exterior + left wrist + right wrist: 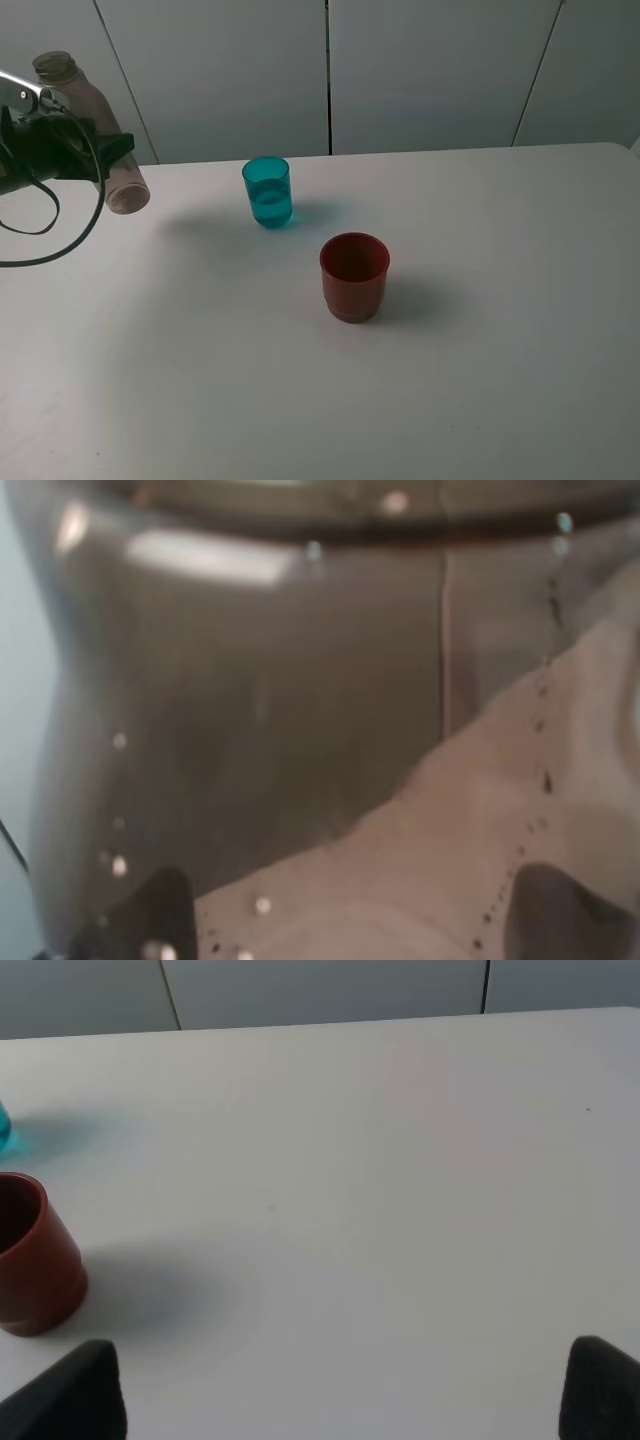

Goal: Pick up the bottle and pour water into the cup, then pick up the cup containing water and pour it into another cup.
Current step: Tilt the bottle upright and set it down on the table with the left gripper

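The smoky grey-brown bottle (88,100) is at the far left, tilted, with its open neck up and its base toward the cups. My left gripper (105,152) is shut around its middle. The bottle fills the left wrist view (300,700), with droplets inside and a fingertip (150,915) at each side. The teal cup (267,192) stands upright at the back centre with some water in it. The dark red cup (354,276) stands in front of it to the right and also shows in the right wrist view (30,1260). My right gripper (340,1400) is open and empty, right of the red cup.
The white table (450,380) runs back to grey wall panels (430,70). A black cable (50,215) loops down from the left arm. A sliver of the teal cup (3,1125) shows at the edge of the right wrist view.
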